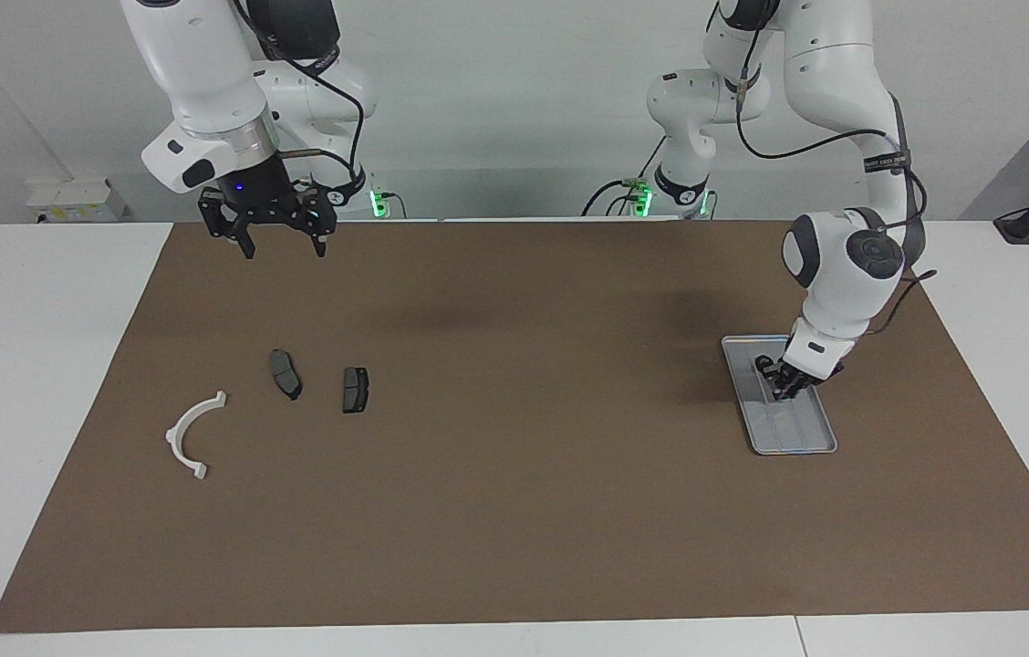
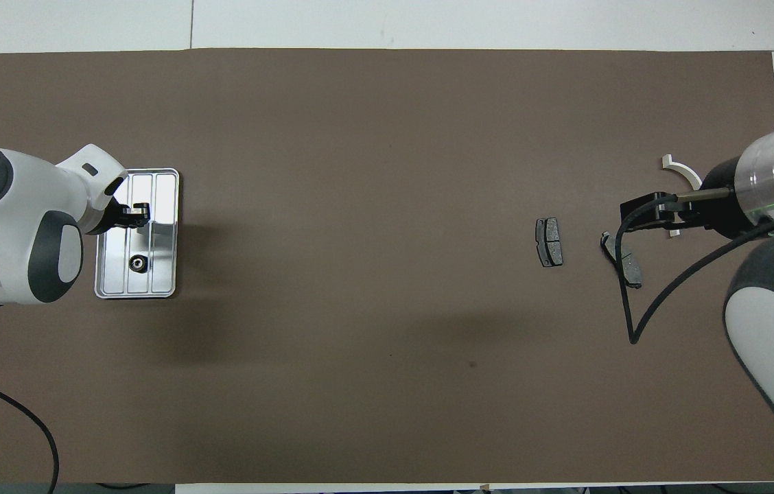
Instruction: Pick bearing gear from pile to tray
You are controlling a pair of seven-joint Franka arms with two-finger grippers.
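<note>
The silver tray [image 1: 808,440] lies on the brown mat toward the left arm's end; it also shows in the overhead view [image 2: 162,233]. A small black round bearing gear [image 2: 137,261] lies in the tray's part nearer the robots, and shows in the facing view [image 1: 763,363]. My left gripper [image 1: 785,391] is low over the tray's middle [image 2: 134,213], apart from the gear. The pile lies toward the right arm's end: a white half-ring bracket [image 1: 191,433] and two dark plates [image 1: 285,374] [image 1: 355,390]. My right gripper [image 1: 285,245] is open, empty and raised.
The brown mat [image 1: 514,511] covers most of the white table. In the overhead view the right gripper [image 2: 637,214] and its cable partly cover one plate [image 2: 630,267] and the bracket [image 2: 681,167]; the other plate [image 2: 549,241] shows whole.
</note>
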